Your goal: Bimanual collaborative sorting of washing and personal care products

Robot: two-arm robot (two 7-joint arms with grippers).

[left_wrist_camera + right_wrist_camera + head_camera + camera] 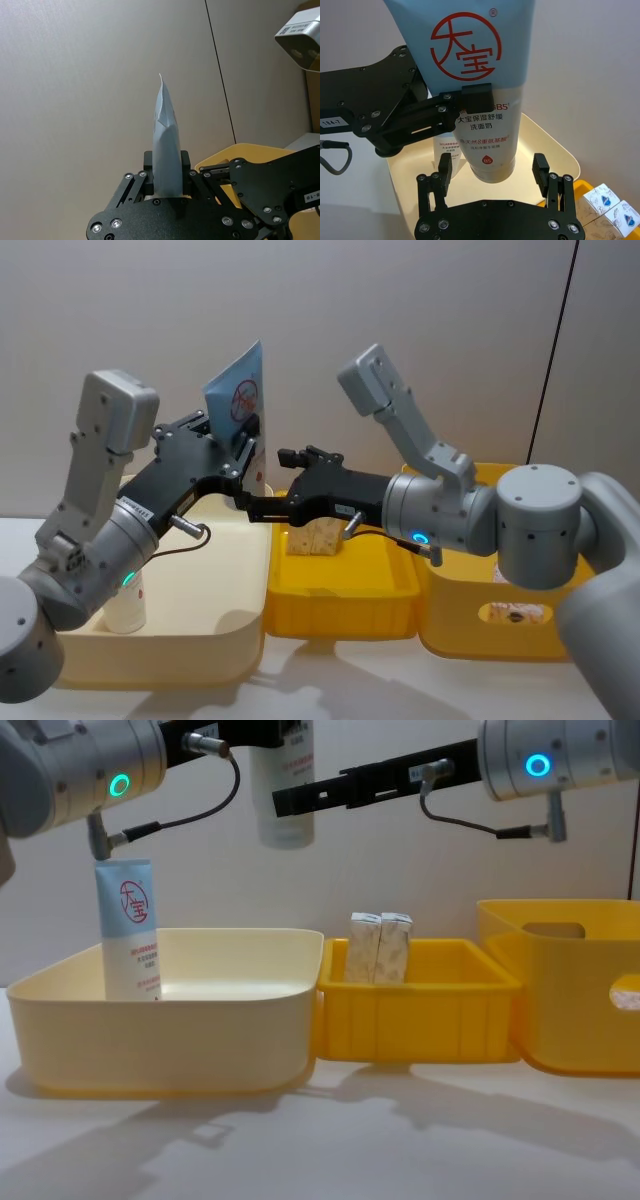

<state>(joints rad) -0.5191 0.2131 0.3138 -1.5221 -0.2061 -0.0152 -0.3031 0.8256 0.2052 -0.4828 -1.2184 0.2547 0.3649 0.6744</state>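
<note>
- The left gripper (247, 448) holds the blue tube (240, 390) tight, up high, just left of the middle
- The right gripper (492, 169) is wide open, with the tube's white bottom between its fingers, not touching

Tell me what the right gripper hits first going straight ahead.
Likely the white lower end of the light-blue tube held by the left gripper; it sits in line between the open fingers of the right gripper. Depth is unclear.

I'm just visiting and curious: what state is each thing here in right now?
held tube: upright, cap down, above cream bin.
left end effector: shut on held tube.
right end effector: open, straddling held tube's base.
second tube: standing in cream bin.
cartons: upright in middle yellow bin.
</note>
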